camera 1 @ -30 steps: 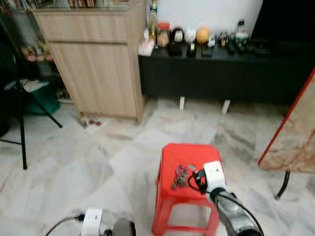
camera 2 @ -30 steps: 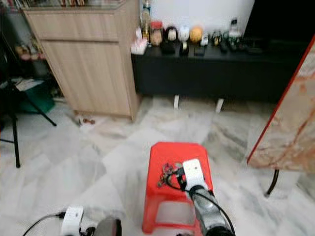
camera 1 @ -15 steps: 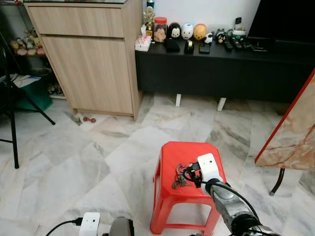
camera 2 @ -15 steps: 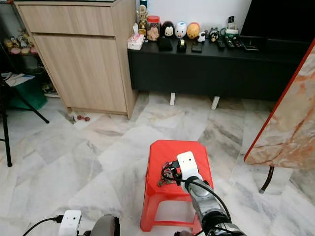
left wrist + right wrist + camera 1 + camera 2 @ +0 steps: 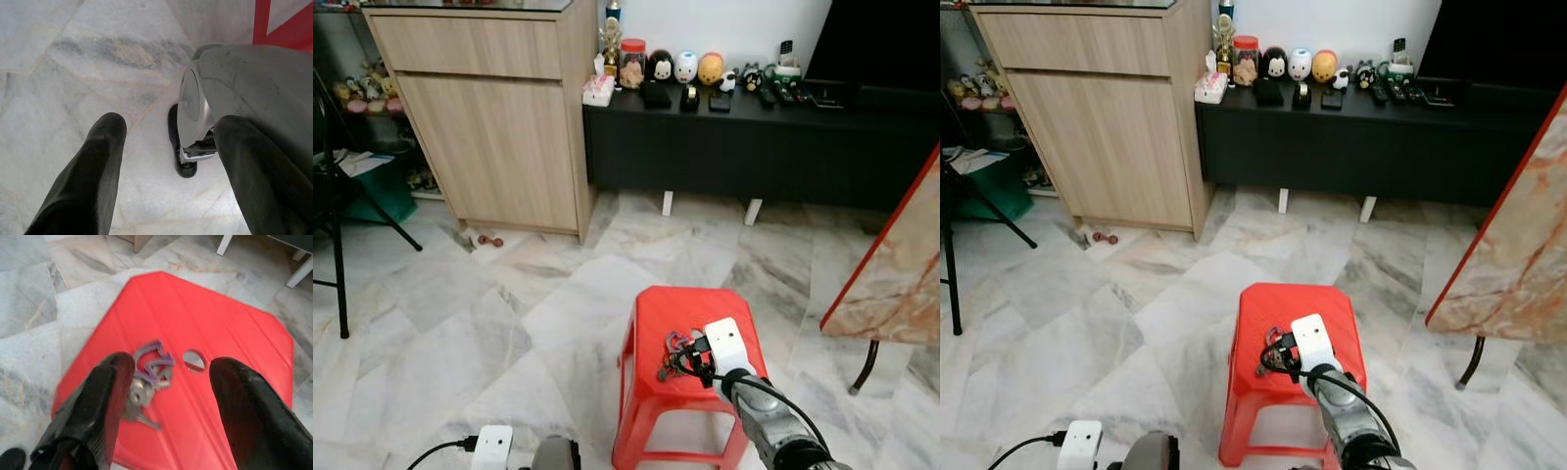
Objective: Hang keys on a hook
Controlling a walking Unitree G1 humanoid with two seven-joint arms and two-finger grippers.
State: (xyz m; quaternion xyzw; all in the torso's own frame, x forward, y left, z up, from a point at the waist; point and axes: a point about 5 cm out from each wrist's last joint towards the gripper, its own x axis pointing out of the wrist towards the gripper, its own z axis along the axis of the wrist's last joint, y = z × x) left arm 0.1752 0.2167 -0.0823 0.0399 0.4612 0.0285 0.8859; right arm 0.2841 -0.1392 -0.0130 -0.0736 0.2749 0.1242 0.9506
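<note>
Where fingers spread: purple-looped metal keys (image 5: 146,377)

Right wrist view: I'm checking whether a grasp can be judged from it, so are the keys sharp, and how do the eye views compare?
Right wrist view: keys smeared and soft between the open fingers. Left eye view: sharp, evenly lit, keys small on the stool.

The small bunch of metal keys with a purple ring (image 5: 146,382) looks blurry. The left black finger (image 5: 98,406) of the right gripper (image 5: 168,404) hides part of it.
</note>
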